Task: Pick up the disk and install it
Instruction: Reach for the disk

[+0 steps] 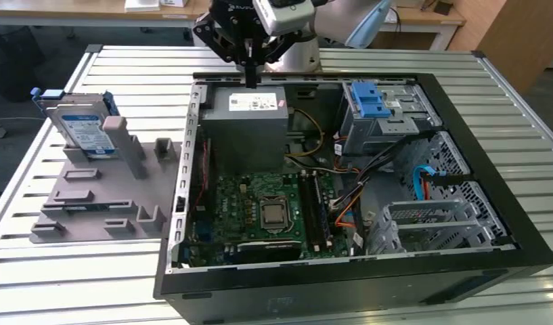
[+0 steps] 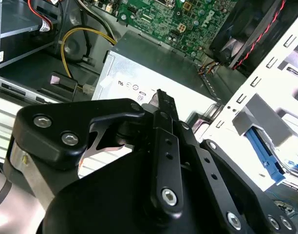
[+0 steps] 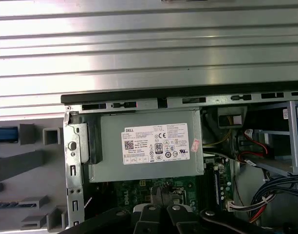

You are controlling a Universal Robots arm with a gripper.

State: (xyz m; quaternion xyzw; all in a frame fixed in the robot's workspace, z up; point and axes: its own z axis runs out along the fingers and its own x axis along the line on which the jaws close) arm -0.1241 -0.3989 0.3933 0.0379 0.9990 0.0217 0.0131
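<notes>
The disk (image 1: pixel 83 128) is a silver drive with a white-and-blue label in a blue carrier frame. It stands upright in a grey holder (image 1: pixel 95 196) on the table, at the exterior view's left, outside the open computer case (image 1: pixel 348 271). Its blue edge (image 3: pixel 4 134) shows in the first wrist view. My gripper (image 1: pixel 251 78) hangs over the case's far edge, just above the grey power-supply box (image 1: pixel 244 115), well apart from the disk. Its fingers (image 2: pixel 161 100) are shut together with nothing between them.
Inside the case lie the green motherboard (image 1: pixel 267 210), loose cables (image 1: pixel 348 196) and a metal drive cage (image 1: pixel 389 118) with a blue ridged latch (image 1: pixel 371 101) at the far right. A ribbed metal table (image 1: pixel 122 61) surrounds the case.
</notes>
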